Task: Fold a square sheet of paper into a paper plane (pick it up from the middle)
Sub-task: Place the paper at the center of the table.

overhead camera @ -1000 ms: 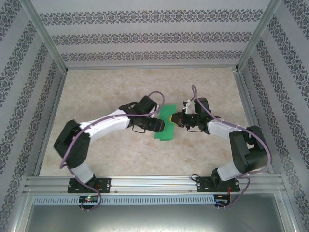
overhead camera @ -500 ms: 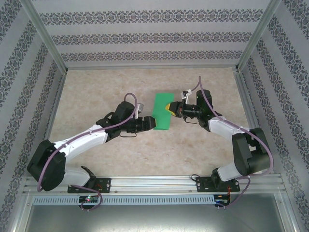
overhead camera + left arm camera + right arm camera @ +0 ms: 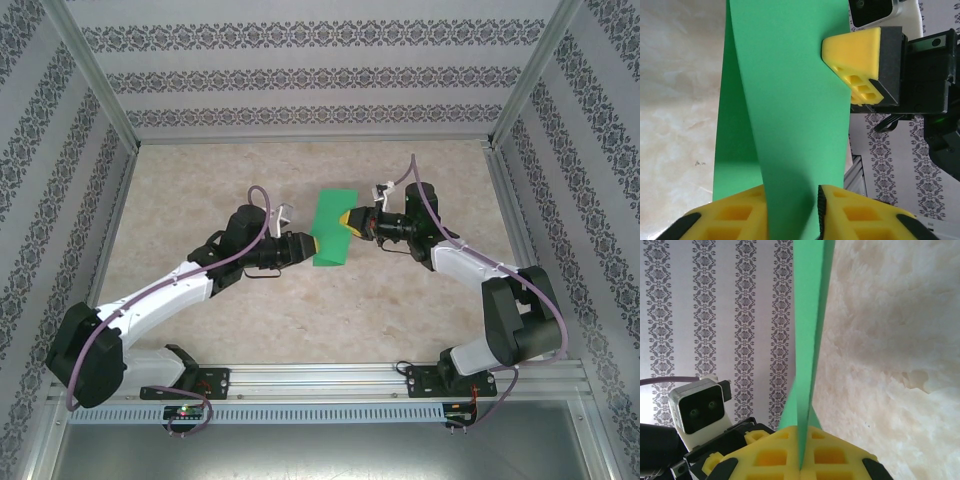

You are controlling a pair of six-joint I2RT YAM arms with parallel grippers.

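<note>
The square sheet of paper [image 3: 332, 230], folded narrow, hangs above the table [image 3: 200, 180] with my right gripper [image 3: 350, 222] clamped on one edge and my left gripper [image 3: 312, 246] straddling the other, grip unclear, so mid-fold, I next need a firm pinch.

**Item counts.** One bright green folded sheet of paper [image 3: 333, 232]. Two white-and-black robot arms: the left arm [image 3: 170, 290] and the right arm [image 3: 465, 265]. Two claws, the left claw [image 3: 311, 246] and the right claw [image 3: 348, 222], each with two yellow honeycombed plastic fingers [image 3: 735, 217], four in all. Two thin purple cables [image 3: 665, 380], one per arm. Two white box-shaped wrist cameras [image 3: 696, 412], one per arm. One beige marbled surface [image 3: 300, 320]. Three walls [image 3: 300, 75] papered in grey floral stripes.
</note>
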